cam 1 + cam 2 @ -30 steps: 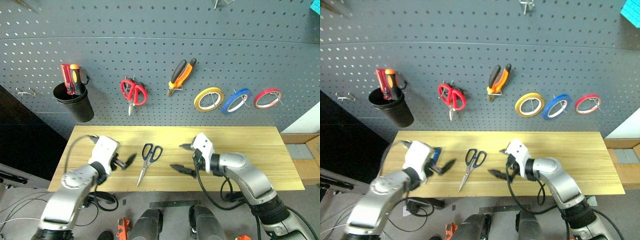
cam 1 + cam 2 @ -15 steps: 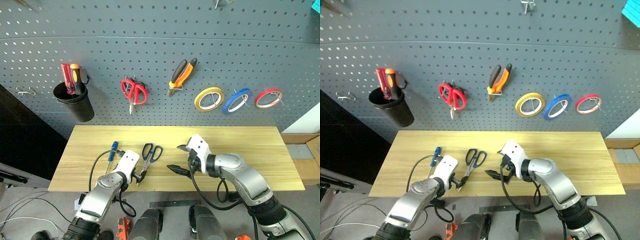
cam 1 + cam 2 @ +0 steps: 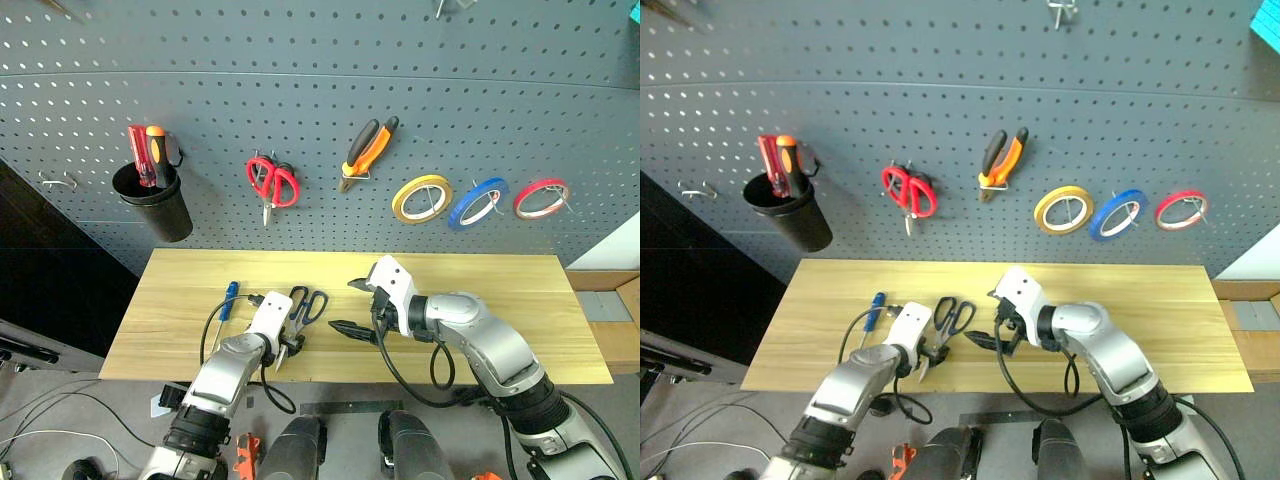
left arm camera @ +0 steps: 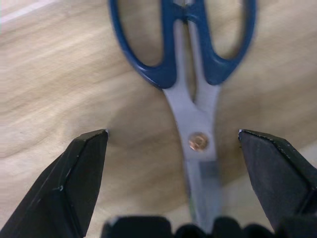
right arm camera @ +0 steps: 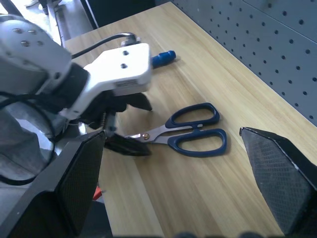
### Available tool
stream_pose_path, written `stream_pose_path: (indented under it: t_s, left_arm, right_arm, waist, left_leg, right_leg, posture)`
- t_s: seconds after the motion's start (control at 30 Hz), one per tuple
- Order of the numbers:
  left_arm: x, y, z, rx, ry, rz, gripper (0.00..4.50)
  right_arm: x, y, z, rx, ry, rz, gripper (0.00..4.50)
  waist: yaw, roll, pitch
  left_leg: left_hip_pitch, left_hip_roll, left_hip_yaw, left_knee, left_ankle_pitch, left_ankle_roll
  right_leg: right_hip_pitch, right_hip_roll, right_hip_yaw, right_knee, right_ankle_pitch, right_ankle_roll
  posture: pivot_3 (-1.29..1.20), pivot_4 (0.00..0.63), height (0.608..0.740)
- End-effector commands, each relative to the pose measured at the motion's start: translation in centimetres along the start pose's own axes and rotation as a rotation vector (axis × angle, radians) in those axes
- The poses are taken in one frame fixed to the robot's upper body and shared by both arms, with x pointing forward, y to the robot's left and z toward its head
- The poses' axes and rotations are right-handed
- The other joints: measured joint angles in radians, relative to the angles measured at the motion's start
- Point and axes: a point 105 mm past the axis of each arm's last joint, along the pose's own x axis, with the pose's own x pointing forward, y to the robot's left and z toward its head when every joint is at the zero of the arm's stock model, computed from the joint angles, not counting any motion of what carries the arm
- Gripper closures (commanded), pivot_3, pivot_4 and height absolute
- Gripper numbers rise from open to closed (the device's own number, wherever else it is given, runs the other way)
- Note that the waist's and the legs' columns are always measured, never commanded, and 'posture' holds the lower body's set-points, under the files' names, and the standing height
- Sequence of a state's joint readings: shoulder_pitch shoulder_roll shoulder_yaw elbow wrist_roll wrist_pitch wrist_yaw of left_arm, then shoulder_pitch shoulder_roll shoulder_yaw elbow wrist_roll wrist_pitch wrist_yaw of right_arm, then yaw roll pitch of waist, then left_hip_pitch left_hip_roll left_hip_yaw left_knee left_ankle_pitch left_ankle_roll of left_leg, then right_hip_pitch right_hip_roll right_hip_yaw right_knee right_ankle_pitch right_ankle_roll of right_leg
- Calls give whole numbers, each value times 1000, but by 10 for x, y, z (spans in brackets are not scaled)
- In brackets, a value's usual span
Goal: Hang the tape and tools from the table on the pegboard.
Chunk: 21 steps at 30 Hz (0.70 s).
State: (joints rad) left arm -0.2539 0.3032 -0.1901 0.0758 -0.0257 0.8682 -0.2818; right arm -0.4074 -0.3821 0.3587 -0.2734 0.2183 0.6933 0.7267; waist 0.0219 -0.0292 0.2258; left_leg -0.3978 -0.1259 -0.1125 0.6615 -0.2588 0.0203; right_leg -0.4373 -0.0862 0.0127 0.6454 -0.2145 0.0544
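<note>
Steel scissors (image 3: 303, 310) with dark blue handles lie on the table (image 3: 480, 300), blades pointing to the front edge. My left gripper (image 4: 171, 134) is open and low over them, one finger on each side of the blades near the pivot (image 4: 197, 143). My right gripper (image 3: 350, 308) hangs open just right of the handles, holding nothing. A slim blue-handled screwdriver (image 3: 228, 298) lies left of the scissors. On the pegboard (image 3: 300, 90) hang the orange-and-black pliers (image 3: 366, 150) and the blue tape (image 3: 478, 202).
Also on the pegboard are red scissors (image 3: 270, 182), a yellow roll (image 3: 420, 198), a red roll (image 3: 541, 198), a black cup (image 3: 152, 205) with red and orange screwdrivers, and a bare hook (image 3: 57, 182) at far left. The table's right half is bare wood.
My left gripper came down and to the right, from the table's left part to the scissors' blades. The right gripper edged slightly up and left, still open.
</note>
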Motion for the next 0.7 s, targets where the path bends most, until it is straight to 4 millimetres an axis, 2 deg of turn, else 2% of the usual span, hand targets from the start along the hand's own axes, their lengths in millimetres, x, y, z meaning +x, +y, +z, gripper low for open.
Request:
stream_pose_path:
  t_s: [0.03,0.17,0.33,0.4,0.63,0.7]
  left_arm:
    - [7,-4,-20,5,116,6,379]
    - [6,-7,-25,30,164,0,1578]
    - [3,-6,-26,44,168,1,3328]
    - [1,-3,-26,46,173,11,3882]
    - [-8,10,-19,74,126,37,3943]
    - [-19,15,2,125,1,28,3943]
  right_arm:
    - [-3,8,29,-64,-71,45,0]
    - [-6,11,28,-67,-53,66,0]
    - [-13,7,5,-92,50,62,0]
    - [-15,2,-2,-100,81,48,0]
    - [-18,-9,-14,-119,124,11,0]
    - [-20,-11,-13,-117,113,16,0]
  waist:
    - [0,0,0]
    - [0,0,0]
    - [-1,0,0]
    - [-2,0,0]
    - [-3,0,0]
    - [-4,0,-1]
  left_leg:
    - [0,0,0,0,0,1]
    - [0,0,0,0,1,-2]
    - [0,0,-1,0,1,-2]
    - [1,0,0,0,0,0]
    - [1,0,0,0,1,-2]
    - [0,0,0,0,1,-2]
  right_leg:
    - [0,0,-1,0,0,0]
    - [0,0,0,0,0,0]
    - [1,0,0,0,0,0]
    - [1,0,0,0,0,0]
    - [1,0,1,0,0,1]
    - [1,0,1,0,0,1]
  posture:
    - [48,250,740]
    - [45,249,740]
    - [48,248,740]
    - [51,247,740]
    - [59,240,740]
    - [60,216,740]
